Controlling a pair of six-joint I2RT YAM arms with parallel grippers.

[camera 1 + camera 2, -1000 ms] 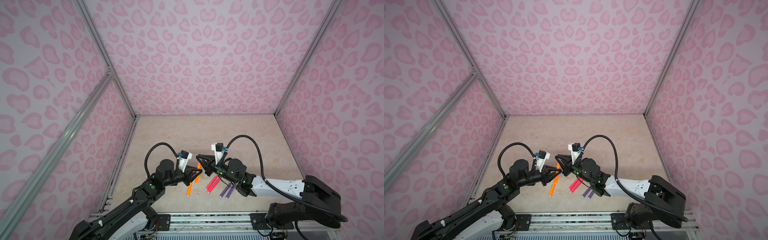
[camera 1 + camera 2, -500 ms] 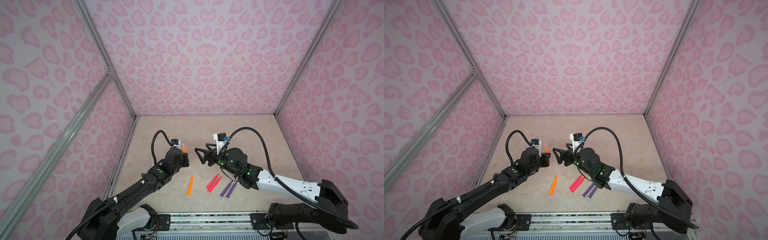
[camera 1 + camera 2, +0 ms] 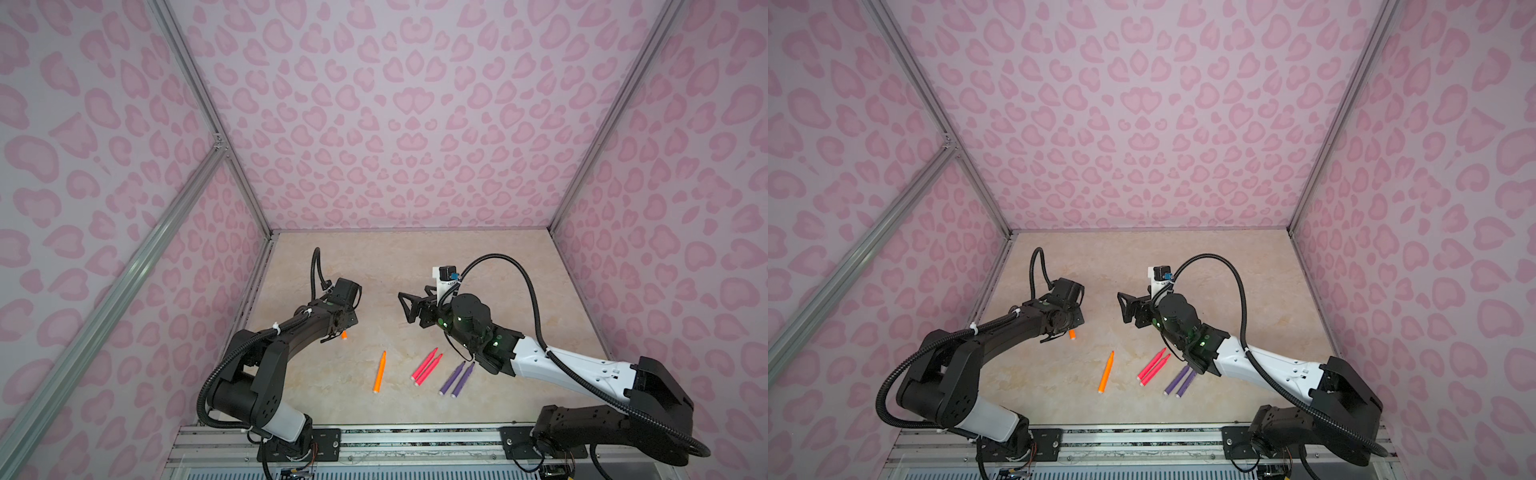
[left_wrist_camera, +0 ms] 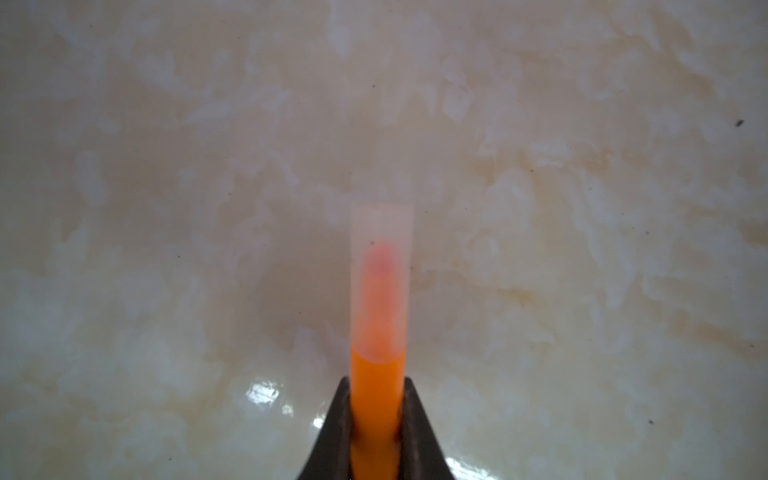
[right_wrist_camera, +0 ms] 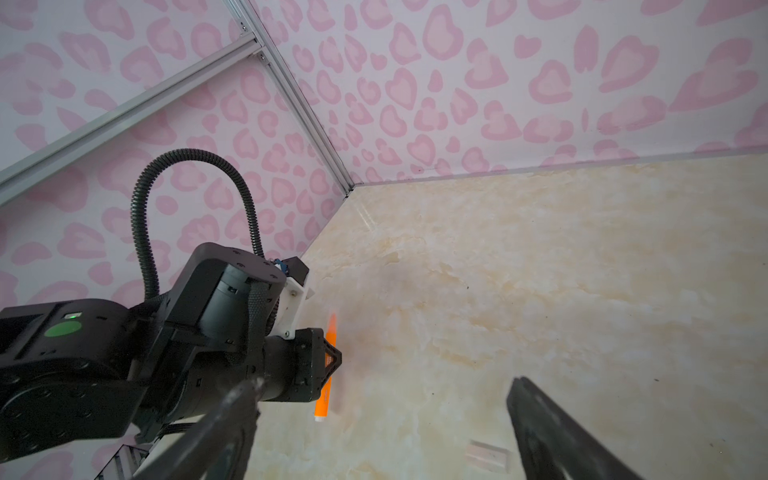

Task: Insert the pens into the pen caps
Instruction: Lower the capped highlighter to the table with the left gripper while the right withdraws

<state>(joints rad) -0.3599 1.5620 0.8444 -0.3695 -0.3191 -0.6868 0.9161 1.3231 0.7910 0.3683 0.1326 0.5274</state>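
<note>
My left gripper [image 4: 377, 386] is shut on an orange pen [image 4: 377, 374], and a clear pen cap [image 4: 381, 249] sits over the pen's tip, close above the beige surface. In both top views only the pen's orange end [image 3: 344, 335] [image 3: 1072, 334] shows below the left gripper [image 3: 338, 328]. My right gripper [image 3: 409, 307] [image 3: 1127, 308] hangs open and empty to the right of it, pointing toward it. The right wrist view shows the held orange pen [image 5: 328, 374] and a loose clear cap [image 5: 486, 455] lying between the right gripper's fingers [image 5: 540, 424].
A second orange pen [image 3: 379, 371], two pink-red pens [image 3: 426, 365] and two purple pens [image 3: 457, 379] lie in a row near the front of the table [image 3: 415, 257]. Pink patterned walls close in the left, back and right sides.
The two grippers stood tip to tip at the middle; the right one has opened and drawn back to the right. The left arm has swung left with the orange pen.
</note>
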